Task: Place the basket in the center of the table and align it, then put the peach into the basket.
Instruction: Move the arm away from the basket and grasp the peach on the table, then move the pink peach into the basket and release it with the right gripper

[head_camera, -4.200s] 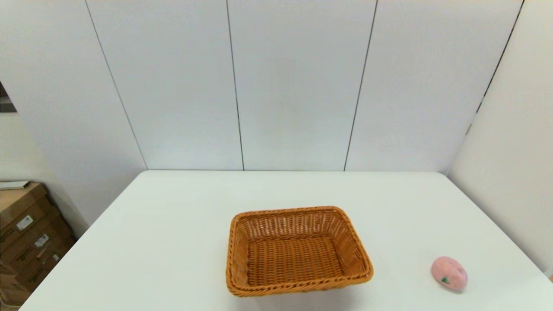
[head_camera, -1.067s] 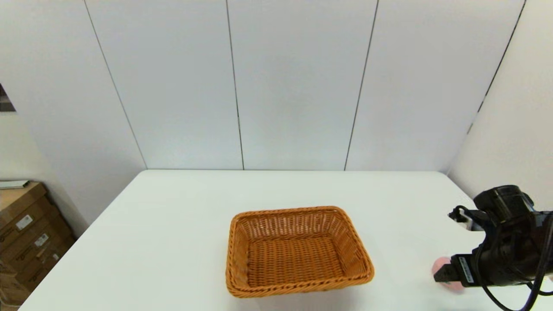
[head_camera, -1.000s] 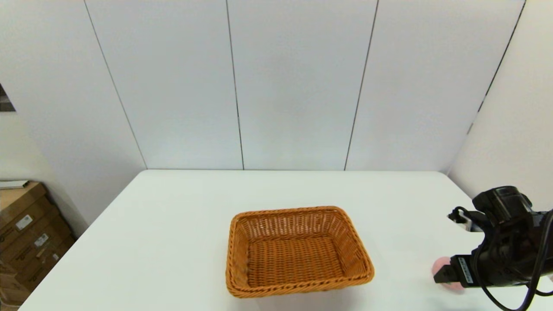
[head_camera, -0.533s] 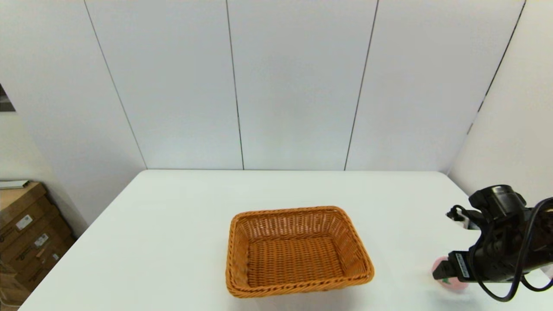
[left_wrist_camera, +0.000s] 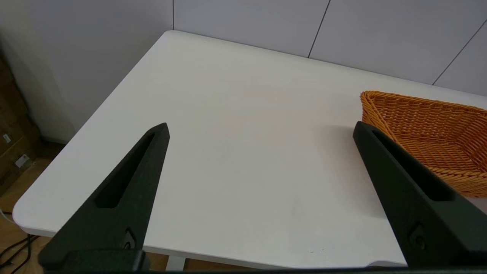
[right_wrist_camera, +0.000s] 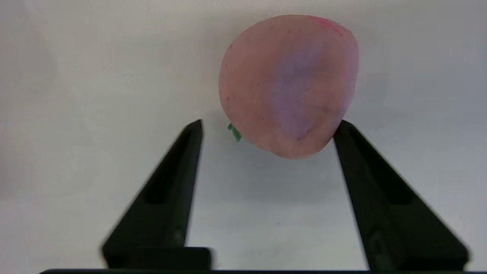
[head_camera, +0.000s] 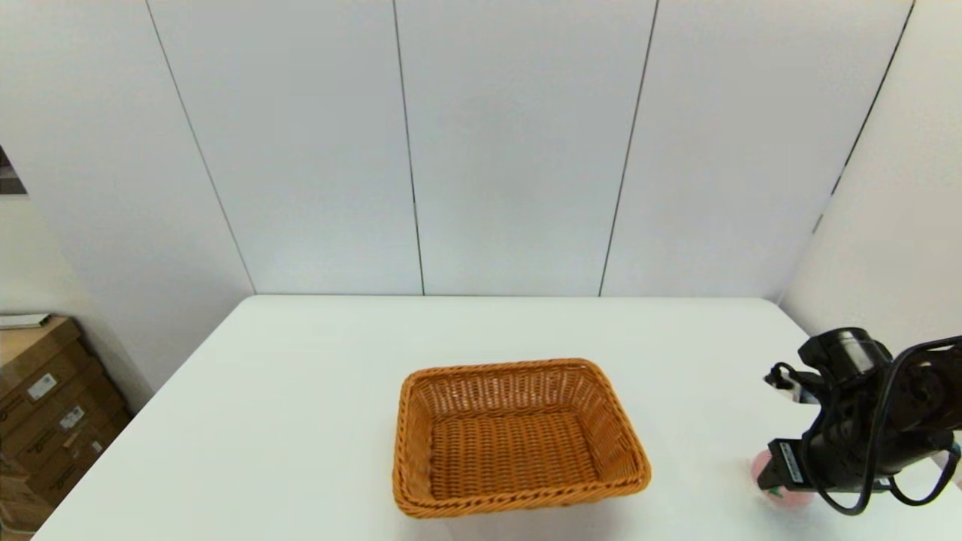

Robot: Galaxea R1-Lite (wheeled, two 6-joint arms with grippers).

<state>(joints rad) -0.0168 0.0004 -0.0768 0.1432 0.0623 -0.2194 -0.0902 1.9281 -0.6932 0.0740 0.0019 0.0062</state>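
Observation:
The orange-brown wicker basket (head_camera: 518, 436) stands empty near the middle of the white table (head_camera: 301, 391). The pink peach (head_camera: 789, 499) lies at the table's near right, mostly hidden under my right gripper (head_camera: 768, 481). In the right wrist view the peach (right_wrist_camera: 289, 83) lies just past the right gripper (right_wrist_camera: 269, 127), which is open; its near end reaches in between the two fingertips, its right edge meeting the right one. My left gripper (left_wrist_camera: 260, 131) is out of the head view. It hangs open and empty over the table's left part, with the basket (left_wrist_camera: 426, 129) off to one side.
White wall panels close off the back and right of the table. Cardboard boxes (head_camera: 45, 413) are stacked on the floor beyond the table's left edge. The table's near left corner (left_wrist_camera: 26, 217) shows in the left wrist view.
The right arm has come in from the right and settled over the peach. In the last second it has shifted slightly left and lower. Basket and peach have not moved.

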